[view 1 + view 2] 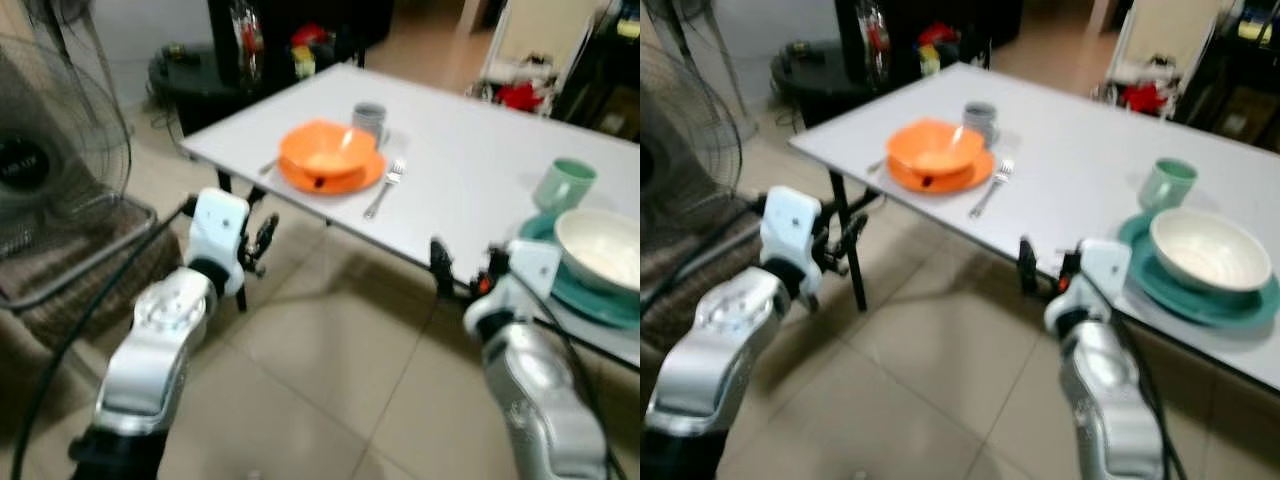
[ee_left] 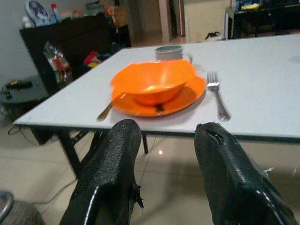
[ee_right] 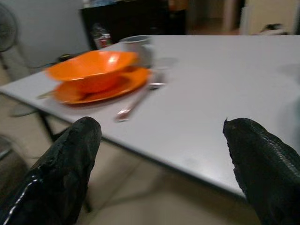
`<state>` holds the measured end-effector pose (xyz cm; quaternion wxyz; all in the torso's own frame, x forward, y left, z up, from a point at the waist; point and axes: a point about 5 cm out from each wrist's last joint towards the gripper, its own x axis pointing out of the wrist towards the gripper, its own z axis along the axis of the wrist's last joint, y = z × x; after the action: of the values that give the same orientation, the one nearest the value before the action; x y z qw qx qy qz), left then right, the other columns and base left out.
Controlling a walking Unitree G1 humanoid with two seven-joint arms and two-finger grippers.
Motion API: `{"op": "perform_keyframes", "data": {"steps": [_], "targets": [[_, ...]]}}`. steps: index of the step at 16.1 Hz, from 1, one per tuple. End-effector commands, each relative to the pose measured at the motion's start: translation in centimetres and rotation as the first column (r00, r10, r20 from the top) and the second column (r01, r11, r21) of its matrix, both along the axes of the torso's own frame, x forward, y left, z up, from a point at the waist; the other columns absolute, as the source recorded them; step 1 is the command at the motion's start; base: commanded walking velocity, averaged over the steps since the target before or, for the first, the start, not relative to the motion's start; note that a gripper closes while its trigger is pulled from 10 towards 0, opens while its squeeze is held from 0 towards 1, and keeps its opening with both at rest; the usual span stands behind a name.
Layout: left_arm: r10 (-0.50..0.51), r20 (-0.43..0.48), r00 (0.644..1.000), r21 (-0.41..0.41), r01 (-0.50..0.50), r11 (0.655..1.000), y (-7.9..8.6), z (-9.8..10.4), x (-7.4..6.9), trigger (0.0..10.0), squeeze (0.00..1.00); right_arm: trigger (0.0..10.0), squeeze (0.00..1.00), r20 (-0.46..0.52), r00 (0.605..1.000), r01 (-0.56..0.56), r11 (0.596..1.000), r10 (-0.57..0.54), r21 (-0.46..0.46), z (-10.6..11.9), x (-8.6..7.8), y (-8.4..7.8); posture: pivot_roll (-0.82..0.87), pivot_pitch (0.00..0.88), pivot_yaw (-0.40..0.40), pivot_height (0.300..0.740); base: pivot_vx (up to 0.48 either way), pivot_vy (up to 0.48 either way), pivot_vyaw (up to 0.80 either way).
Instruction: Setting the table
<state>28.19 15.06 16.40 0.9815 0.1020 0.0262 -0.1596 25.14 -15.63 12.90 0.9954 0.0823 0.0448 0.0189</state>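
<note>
Both tools hang empty before the table [image 1: 470,170], fingers apart: the left tool [image 1: 262,240] at centre left of the frame, the right tool [image 1: 462,272] by the near edge. An orange bowl [image 1: 325,150] sits on an orange plate [image 1: 365,178] at upper centre, fork [image 1: 385,187] just beside, grey cup [image 1: 369,118] behind. At right, a white bowl [image 1: 600,250] rests on a teal plate [image 1: 590,300], near a green cup [image 1: 563,184].

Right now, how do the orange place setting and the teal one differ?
The orange plate holds an orange bowl; the teal plate holds a white bowl. The orange setting has a fork and a grey cup; the teal one has a green cup, no fork visible. Both sit on the white table.
</note>
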Motion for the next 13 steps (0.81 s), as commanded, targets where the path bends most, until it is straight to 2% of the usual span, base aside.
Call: {"op": "perform_keyframes", "data": {"steps": [1,2,13], "targets": [[0.001,0.004,1.000,-0.003,-0.001,1.000,-0.01,0.20,0.08,10.0,0.00,10.0,0.00,0.013,1.000,-0.019,1.000,0.019,-0.023,0.38,0.13,0.00,0.05,0.000,0.011,0.740,0.000,0.326,0.00],[0.001,0.004,1.000,-0.002,-0.001,1.000,0.00,0.22,0.10,10.0,0.00,10.0,0.00,0.014,0.999,-0.029,0.999,0.030,-0.025,0.43,0.15,0.09,0.05,0.000,0.009,0.740,0.000,0.330,0.00],[0.006,0.014,1.000,0.015,-0.006,1.000,0.28,0.69,0.35,10.0,0.00,10.0,0.00,0.031,0.998,-0.054,0.998,0.054,-0.018,0.72,0.76,0.37,0.07,0.000,0.008,0.740,0.000,0.328,0.80]]}}
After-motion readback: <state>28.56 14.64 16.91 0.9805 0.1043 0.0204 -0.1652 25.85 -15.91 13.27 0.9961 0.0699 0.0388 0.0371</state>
